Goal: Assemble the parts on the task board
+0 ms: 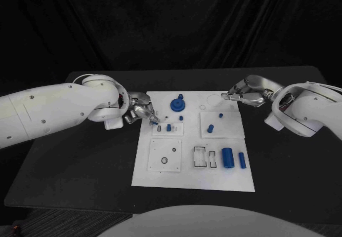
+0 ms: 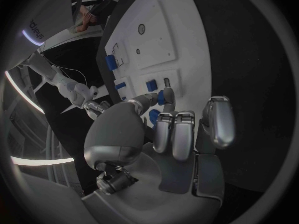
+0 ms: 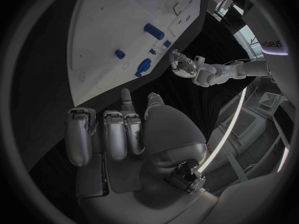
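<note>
1. In the right wrist view, pale letters point(image 3: 272, 45) stand on a dark surface at the edge of the room; they seem to spell "sharpa", partly cut off.
2. In the left wrist view, similar pale letters point(image 2: 35, 27) appear, too bent to read.

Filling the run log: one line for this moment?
left hand: at task board left edge, holding a small blue part | right hand: off board's far right corner, empty

Black table point(image 1: 85, 163), white task board point(image 1: 192, 181) flat at its middle.
</note>
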Available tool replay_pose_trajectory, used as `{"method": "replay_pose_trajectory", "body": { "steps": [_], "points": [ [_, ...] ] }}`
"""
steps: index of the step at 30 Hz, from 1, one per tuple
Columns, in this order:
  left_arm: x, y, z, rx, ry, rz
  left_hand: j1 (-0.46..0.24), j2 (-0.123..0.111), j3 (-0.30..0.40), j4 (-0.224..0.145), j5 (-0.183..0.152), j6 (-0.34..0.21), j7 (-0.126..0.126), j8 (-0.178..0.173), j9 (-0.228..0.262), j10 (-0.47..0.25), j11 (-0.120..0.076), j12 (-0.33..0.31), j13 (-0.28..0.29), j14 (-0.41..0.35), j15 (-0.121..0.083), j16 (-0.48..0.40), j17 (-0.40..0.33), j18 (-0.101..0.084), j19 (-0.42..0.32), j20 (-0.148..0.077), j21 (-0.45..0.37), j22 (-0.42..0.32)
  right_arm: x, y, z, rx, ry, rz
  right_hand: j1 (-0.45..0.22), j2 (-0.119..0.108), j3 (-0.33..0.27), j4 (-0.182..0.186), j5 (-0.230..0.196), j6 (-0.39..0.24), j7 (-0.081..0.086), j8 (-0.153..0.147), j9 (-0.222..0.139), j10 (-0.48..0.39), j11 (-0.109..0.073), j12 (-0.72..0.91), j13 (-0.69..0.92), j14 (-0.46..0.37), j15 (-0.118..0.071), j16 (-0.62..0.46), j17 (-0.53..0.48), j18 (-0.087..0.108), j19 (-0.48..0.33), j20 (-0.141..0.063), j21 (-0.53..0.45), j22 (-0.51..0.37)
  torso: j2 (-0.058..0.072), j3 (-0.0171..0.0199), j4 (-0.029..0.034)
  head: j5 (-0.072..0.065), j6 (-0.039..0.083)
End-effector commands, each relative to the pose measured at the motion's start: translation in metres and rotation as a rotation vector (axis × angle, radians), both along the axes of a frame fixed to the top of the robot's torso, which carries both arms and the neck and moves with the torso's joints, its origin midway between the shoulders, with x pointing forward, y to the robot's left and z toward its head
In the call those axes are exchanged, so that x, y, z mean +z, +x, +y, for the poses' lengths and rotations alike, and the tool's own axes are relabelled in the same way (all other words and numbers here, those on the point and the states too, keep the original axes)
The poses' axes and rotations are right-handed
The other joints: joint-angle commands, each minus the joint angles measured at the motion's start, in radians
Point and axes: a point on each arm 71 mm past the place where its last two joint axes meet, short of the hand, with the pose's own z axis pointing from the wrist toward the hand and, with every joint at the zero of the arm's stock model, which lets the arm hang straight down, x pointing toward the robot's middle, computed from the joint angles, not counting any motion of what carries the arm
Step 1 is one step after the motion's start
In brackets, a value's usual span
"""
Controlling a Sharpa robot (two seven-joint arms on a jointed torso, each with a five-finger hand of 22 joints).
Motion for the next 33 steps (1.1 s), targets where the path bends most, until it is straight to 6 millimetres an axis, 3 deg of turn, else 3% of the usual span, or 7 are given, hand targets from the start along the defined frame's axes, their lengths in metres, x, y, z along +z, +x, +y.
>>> {"method": "replay_pose_trajectory", "body": {
  "steps": [1,25,33],
  "points": [
    [-0.004,0.0,-0.002,0.002,-0.007,-0.014,-0.01,0.0,0.077,-0.076,-0.004,-0.003,-0.003,0.006,0.002,0.105,-0.006,0.003,0.262,0.104,-0.003,0.003,0.263,0.006,-0.005,-0.001,-0.003,0.174,-0.001,0.0,-0.001,-0.017,-0.003,0.002,0.008,-0.002,0.006,0.001,0.004,0.004,-0.005,-0.007,0.002,0.106,-0.002,-0.007,0.262,0.106,-0.003,0.003,0.263,-0.003,0.078,-0.001,0.005,0.246,0.0,-0.0011,-0.0005,0.003,0.0],
    [-0.022,-0.004,-0.007,0.007,-0.011,0.011,-0.017,0.006,0.075,-0.072,-0.009,-0.006,-0.002,0.006,0.003,0.105,-0.005,0.003,0.262,0.104,-0.002,0.003,0.263,0.007,-0.008,-0.001,-0.008,0.173,0.0,0.002,-0.001,-0.014,0.003,-0.013,0.012,-0.003,0.007,-0.001,0.007,0.005,-0.005,-0.007,0.002,0.106,-0.002,-0.007,0.262,0.106,-0.003,0.003,0.263,-0.002,0.077,-0.001,0.003,0.245,-0.001,-0.0002,0.0013,0.001,0.0],
    [-0.024,-0.004,-0.008,0.006,-0.012,0.013,-0.017,0.007,0.075,-0.072,-0.011,-0.007,-0.002,0.006,0.003,0.105,-0.005,0.003,0.262,0.104,-0.002,0.003,0.263,0.007,-0.009,0.0,-0.009,0.172,-0.001,0.002,-0.001,-0.013,0.003,-0.013,0.015,-0.003,0.008,-0.001,0.009,0.006,-0.005,-0.006,0.002,0.106,-0.002,-0.007,0.262,0.106,-0.003,0.003,0.263,-0.002,0.077,-0.001,0.003,0.245,0.0,-0.0013,-0.0006,0.01,0.0]
  ]
}}
